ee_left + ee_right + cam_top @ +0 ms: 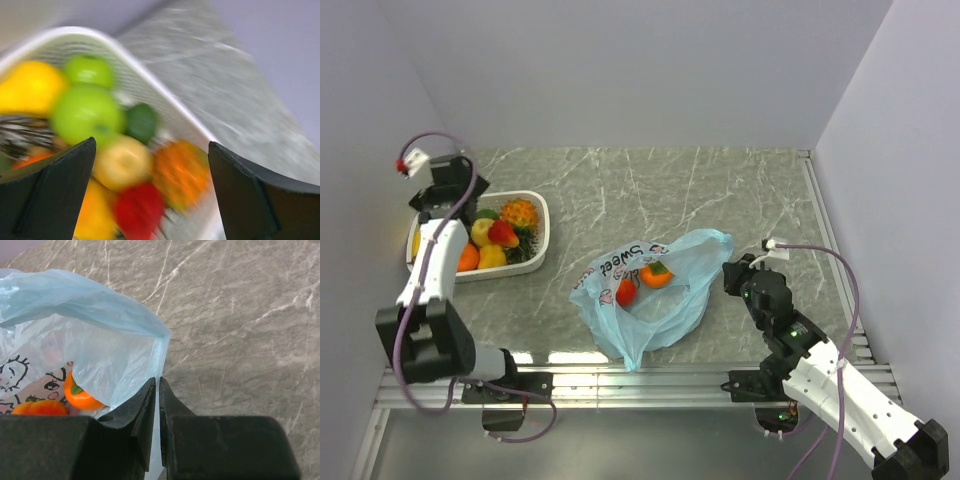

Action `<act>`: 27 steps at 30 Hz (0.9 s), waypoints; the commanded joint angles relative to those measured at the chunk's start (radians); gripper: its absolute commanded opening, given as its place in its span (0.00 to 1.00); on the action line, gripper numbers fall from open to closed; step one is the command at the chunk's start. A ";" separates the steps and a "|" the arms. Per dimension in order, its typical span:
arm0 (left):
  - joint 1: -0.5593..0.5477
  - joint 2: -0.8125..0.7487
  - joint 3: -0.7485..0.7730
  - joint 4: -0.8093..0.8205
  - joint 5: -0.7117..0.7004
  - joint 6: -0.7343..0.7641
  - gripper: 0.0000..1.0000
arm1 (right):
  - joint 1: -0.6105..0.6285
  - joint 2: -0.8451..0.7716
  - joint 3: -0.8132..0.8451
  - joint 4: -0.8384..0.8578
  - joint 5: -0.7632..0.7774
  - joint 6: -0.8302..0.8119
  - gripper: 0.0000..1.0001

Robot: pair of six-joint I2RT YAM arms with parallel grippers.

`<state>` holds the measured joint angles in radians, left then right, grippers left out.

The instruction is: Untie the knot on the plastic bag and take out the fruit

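The pale blue plastic bag (pixel 655 305) lies mid-table with its mouth loose; no knot shows. Inside it are an orange persimmon (pixel 656 274) with a green top and a red fruit (pixel 626 292). My right gripper (pixel 732 272) is at the bag's right edge. In the right wrist view it (pixel 156 382) is shut on a thin fold of the bag (pixel 100 340), with the persimmon (pixel 80 396) just to the left. My left gripper (pixel 460 205) is open and empty over the white basket (pixel 542 215). In the blurred left wrist view it (pixel 151 145) hangs above the fruit.
The basket (pixel 165 107) holds green apples (pixel 87 112), a yellow fruit (pixel 122 162), a red strawberry-like piece (pixel 137 210) and an orange pineapple-like fruit (pixel 182 172). White walls close in the marbled table. A metal rail (pixel 640 385) runs along the near edge.
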<state>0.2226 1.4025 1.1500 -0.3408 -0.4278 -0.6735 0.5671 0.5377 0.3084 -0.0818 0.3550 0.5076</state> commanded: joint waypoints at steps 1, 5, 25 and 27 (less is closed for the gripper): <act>-0.177 -0.131 0.034 -0.006 -0.034 0.052 0.99 | 0.007 0.007 0.044 0.040 0.015 -0.014 0.14; -0.368 -0.207 0.050 -0.047 -0.003 0.078 0.99 | 0.007 0.019 0.046 0.060 0.006 -0.020 0.14; -1.380 0.137 0.220 -0.357 -0.026 -0.034 0.86 | 0.005 0.004 0.028 0.070 0.016 -0.012 0.13; -1.407 0.193 0.280 -0.386 -0.043 -0.034 0.84 | 0.007 -0.005 0.026 0.067 0.018 -0.009 0.13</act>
<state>-1.1511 1.5402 1.3506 -0.6540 -0.4221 -0.6815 0.5671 0.5491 0.3084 -0.0448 0.3546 0.4999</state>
